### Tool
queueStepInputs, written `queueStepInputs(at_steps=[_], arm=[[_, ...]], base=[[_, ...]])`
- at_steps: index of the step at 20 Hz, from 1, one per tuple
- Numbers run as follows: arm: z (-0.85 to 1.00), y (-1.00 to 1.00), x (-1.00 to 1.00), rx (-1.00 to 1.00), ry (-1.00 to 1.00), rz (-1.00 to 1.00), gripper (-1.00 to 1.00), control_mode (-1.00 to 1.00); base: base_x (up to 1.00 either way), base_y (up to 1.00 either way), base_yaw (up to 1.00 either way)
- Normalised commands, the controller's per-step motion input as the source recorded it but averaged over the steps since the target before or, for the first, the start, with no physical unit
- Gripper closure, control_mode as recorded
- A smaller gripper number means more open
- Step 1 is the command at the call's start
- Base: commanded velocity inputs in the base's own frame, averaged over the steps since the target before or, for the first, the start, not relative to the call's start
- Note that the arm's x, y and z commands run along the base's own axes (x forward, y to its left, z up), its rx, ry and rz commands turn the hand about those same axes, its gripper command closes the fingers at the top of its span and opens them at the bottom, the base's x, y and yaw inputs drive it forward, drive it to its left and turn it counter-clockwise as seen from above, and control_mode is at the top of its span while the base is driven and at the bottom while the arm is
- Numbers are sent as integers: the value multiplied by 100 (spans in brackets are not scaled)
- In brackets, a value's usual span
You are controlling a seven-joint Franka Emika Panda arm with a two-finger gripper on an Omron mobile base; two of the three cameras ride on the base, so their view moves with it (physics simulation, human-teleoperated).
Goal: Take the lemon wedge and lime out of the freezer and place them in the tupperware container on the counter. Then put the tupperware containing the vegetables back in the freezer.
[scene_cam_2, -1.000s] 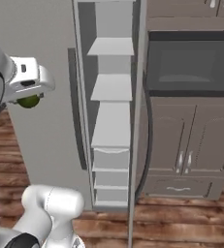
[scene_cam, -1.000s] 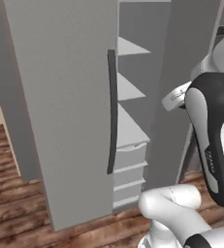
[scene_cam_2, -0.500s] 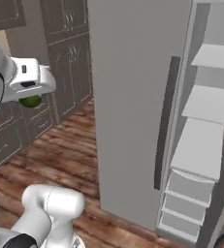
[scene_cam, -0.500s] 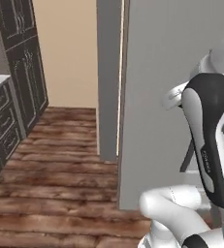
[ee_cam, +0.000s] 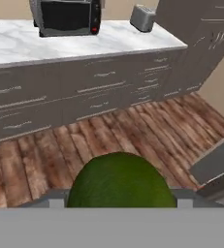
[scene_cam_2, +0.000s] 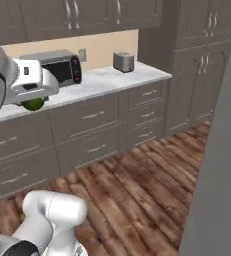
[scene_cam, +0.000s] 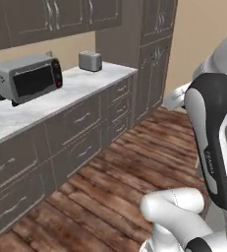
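Claw (ee_cam: 119, 206) grips lime (ee_cam: 120, 180); toaster oven (ee_cam: 66, 17), toaster (ee_cam: 142, 17) on counter (ee_cam: 60, 41).

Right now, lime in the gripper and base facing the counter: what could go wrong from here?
1. The lime is round and carried high over wood floor; a slip from the gripper would likely send it rolling.
2. No tupperware shows on the counter here, beside the toaster oven and toaster; the drop spot isn't confirmed.
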Motion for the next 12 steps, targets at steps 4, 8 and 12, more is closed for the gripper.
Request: queueStepInputs(at_steps=[4,8,12], arm=[[0,0,0,0,0,0,100,100],[0,0,0,0,0,0,100,100],[0,0,0,0,0,0,100,100]], base=[[-8,5,100],[-3,11,100],[41,0,93]])
